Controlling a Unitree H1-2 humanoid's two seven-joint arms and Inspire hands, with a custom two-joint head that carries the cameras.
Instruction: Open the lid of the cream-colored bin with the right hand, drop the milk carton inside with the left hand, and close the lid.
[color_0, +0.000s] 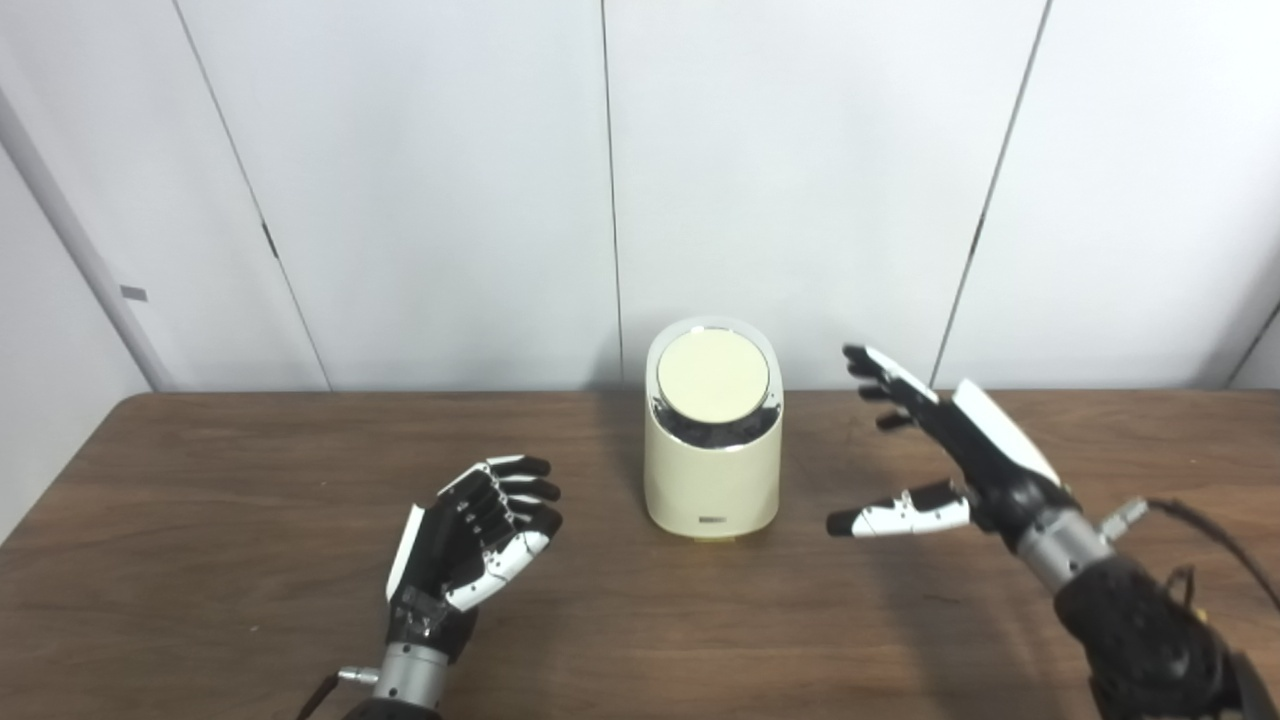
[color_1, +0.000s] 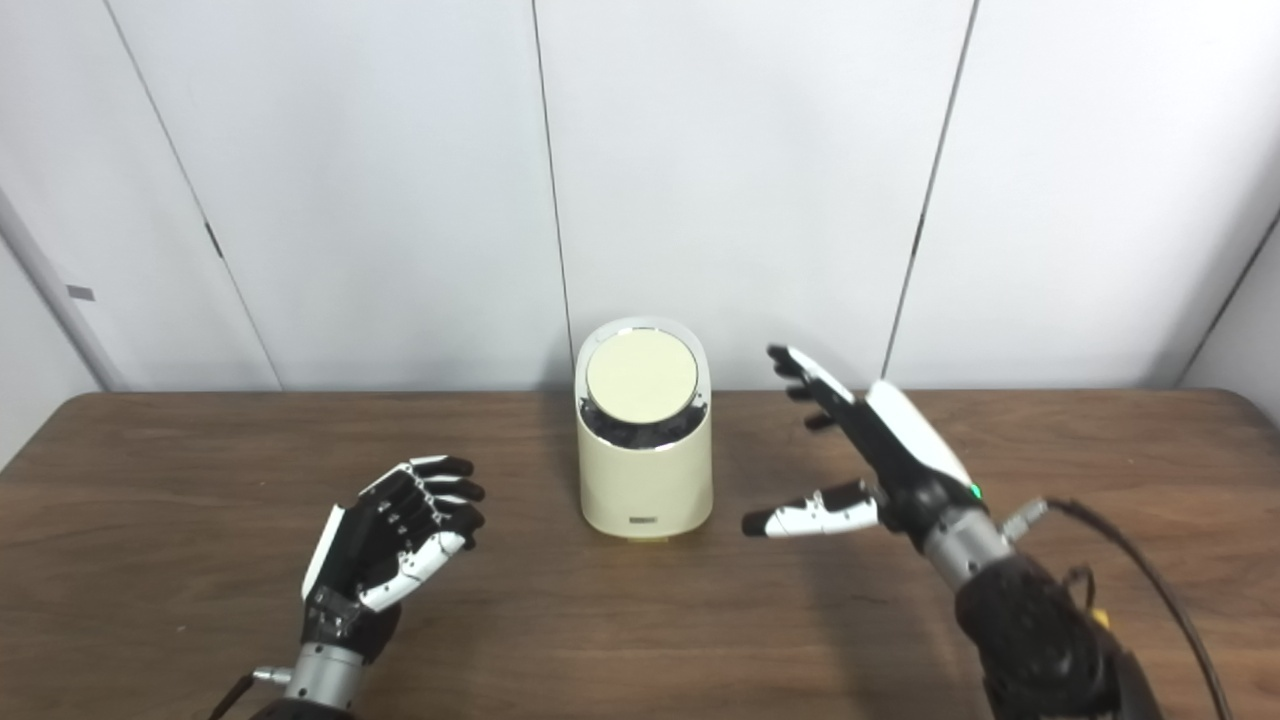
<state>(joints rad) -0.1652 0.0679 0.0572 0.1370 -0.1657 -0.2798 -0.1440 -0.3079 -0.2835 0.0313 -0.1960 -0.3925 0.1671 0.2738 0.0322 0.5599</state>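
A cream-colored bin (color_0: 712, 480) stands upright on the wooden table (color_0: 200, 470), near its far edge and about in the middle. Its round lid (color_0: 713, 374) sits tilted toward the front and closed inside a shiny rim. My right hand (color_0: 935, 450) hovers to the right of the bin, fingers spread and thumb pointing toward it, holding nothing and not touching it. My left hand (color_0: 475, 545) is to the left and nearer the front, palm turned inward, fingers curled shut and close together, with nothing in it. No milk carton shows in either view.
White wall panels (color_0: 800, 180) rise right behind the table's far edge. A black cable (color_0: 1215, 540) runs off my right forearm.
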